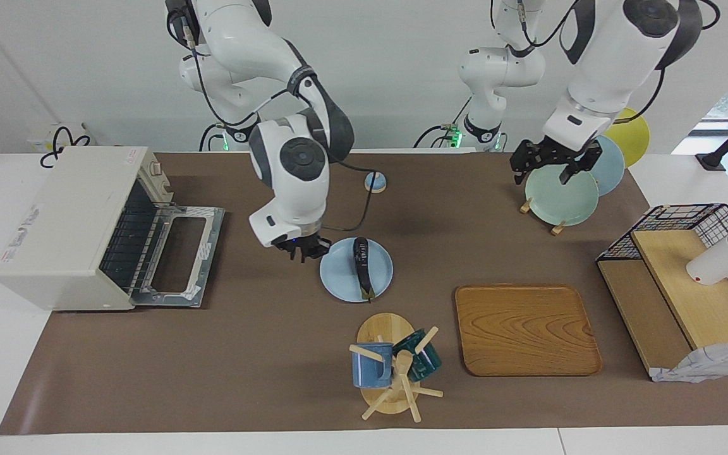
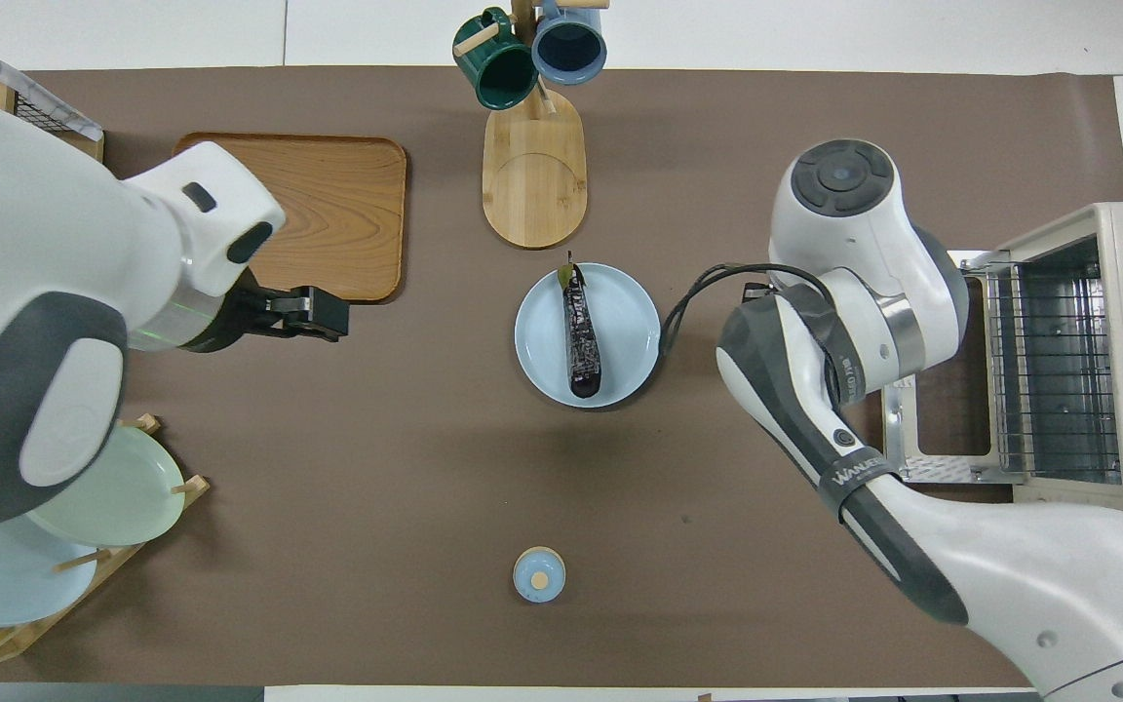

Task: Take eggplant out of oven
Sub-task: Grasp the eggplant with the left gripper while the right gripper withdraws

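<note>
The eggplant [image 1: 361, 258] is dark, glossy and long. It lies on a light blue plate [image 1: 339, 278] in the middle of the table, and shows in the overhead view [image 2: 581, 331] with its stem tip pointing away from the robots, on the same plate [image 2: 542, 351]. The off-white oven [image 1: 67, 227] stands at the right arm's end, its door [image 1: 177, 256] folded down flat and its wire rack bare. My right gripper [image 1: 306, 249] hangs low beside the plate, on the oven's side, with nothing seen in it. My left gripper [image 1: 544, 170] is open over the table near the wooden tray and moving.
A mug tree [image 1: 392, 366] with a blue and a green mug stands farther from the robots than the plate. A wooden tray [image 1: 525, 328] lies beside it. A plate rack [image 1: 560, 189], a black wire basket [image 1: 673, 221] and a white cup [image 1: 715, 262] are at the left arm's end. A small blue knob [image 1: 375, 182] lies near the robots.
</note>
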Controlling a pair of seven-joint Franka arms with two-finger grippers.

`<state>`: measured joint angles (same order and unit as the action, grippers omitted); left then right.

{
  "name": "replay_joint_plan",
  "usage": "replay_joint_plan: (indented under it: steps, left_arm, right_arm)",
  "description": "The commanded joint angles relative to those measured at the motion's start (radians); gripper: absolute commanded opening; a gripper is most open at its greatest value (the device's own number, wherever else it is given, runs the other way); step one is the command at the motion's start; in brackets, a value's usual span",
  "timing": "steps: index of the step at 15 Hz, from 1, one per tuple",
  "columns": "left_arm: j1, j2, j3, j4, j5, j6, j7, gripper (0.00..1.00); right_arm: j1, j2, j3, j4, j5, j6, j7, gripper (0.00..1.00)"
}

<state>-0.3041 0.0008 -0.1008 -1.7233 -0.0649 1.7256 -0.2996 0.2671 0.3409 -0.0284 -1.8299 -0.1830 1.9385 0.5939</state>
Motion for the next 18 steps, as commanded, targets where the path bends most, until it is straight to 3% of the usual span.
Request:
replay_joint_plan:
  steps: [1,4,7,12,18]
  left_arm:
    - [-0.091,0.06,0.013,-0.033,-0.05,0.089,-0.094,1.0]
    - [-0.188,0.174,0.015,-0.026,-0.064,0.224,-0.283,1.0]
    - [-0.228,0.232,0.015,-0.022,-0.065,0.284,-0.328,1.0]
    - [-0.308,0.384,0.018,0.019,-0.053,0.425,-0.394,1.0]
    - [-0.349,0.458,0.019,0.017,-0.027,0.543,-0.392,1.0]
  right_arm:
    - [-0.107,-0.082,0.015,-0.184,-0.045,0.098,-0.09,0.16]
    - [-0.141,-0.097,0.015,-0.274,-0.089,0.178,-0.105,0.16]
    - [-0.143,-0.1,0.015,-0.279,-0.142,0.175,-0.112,0.16]
    - [-0.143,-0.105,0.013,-0.203,-0.233,0.036,-0.179,0.16]
    - [-0.235,-0.22,0.015,-0.138,-0.253,-0.07,-0.442,0.17]
